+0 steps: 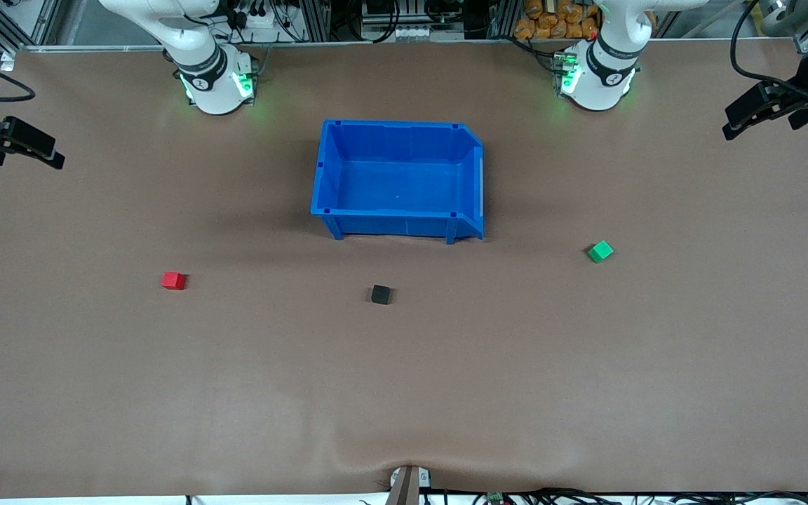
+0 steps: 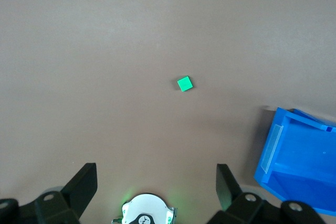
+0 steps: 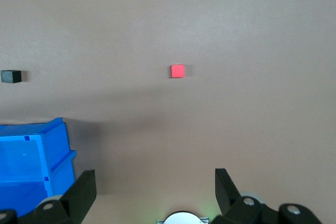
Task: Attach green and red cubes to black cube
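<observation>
Brown bench (image 1: 404, 393) carrying a blue bin (image 1: 398, 179); left gripper (image 2: 156, 187) and right gripper (image 3: 155, 190) wait high at opposite ends, jaws wide, empty. Nearer the camera: green cube (image 1: 600, 251), black cube (image 1: 380, 294), red cube (image 1: 174, 280), well apart.

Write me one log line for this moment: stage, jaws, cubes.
stage: not started | left gripper: open, waiting | right gripper: open, waiting | red cube, black cube, green cube: apart on table

Even overhead light, soft shadows
</observation>
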